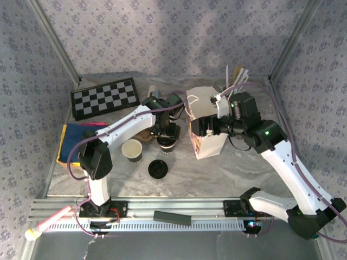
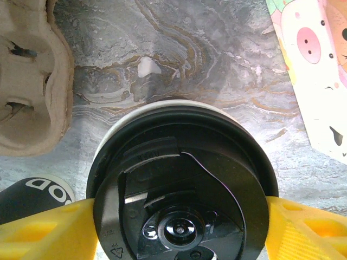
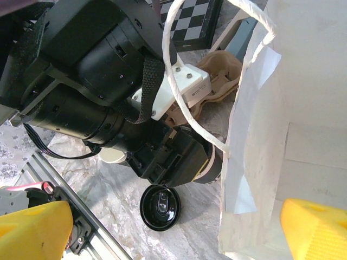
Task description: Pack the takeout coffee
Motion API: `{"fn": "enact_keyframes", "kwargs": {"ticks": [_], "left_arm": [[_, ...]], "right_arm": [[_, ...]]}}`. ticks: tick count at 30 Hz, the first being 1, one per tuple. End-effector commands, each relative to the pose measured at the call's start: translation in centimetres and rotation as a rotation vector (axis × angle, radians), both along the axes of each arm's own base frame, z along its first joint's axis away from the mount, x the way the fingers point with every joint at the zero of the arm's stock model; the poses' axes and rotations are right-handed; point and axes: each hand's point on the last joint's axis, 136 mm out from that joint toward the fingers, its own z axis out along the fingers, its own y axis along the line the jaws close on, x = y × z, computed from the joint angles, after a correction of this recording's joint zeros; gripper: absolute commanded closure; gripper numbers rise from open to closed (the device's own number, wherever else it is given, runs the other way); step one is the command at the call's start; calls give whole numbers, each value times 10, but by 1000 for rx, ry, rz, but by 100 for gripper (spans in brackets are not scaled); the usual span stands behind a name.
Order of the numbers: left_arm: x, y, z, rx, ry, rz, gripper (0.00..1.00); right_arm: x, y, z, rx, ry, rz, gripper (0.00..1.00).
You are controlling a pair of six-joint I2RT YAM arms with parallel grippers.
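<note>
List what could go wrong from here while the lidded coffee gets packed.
1. The left gripper clamps the takeout coffee beside its lid; a squeeze might pop it.
2. The lidless cup stands close by; lifting could knock it.
3. The right gripper is open astride the paper bag wall, so the bag may shift.

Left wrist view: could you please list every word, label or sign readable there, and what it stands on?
"OD": white letters, the rest cut off, on the neighbouring dark cup.
Triangle mark moulded on the takeout coffee lid: too small to read.
Paper bag: cartoon print, no words.
</note>
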Motion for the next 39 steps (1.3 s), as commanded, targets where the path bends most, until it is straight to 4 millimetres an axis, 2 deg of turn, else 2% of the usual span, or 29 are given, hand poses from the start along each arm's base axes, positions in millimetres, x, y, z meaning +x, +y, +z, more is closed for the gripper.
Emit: {"fn": "enact_keyframes", "kwargs": {"ticks": [1,15,22,30,39], "left_arm": [[-1,3,3,40,-8,-23,26],[-4,1,0,53,3,-29,25],[0,-3,10,47,-24,-34,26],[-1,0,-1,84,-10,-41,26],[-2,-1,1,95,-11,-45,26]], "right_arm": [[2,-3,-7,-28,4,-2,0],[5,-1,-10,-29,8,0,0],[5,-1,-11,-27,11,2,0],[5,-1,-11,-23,12,2,0],[5,-1,-13,-22,15,2,0]]}}
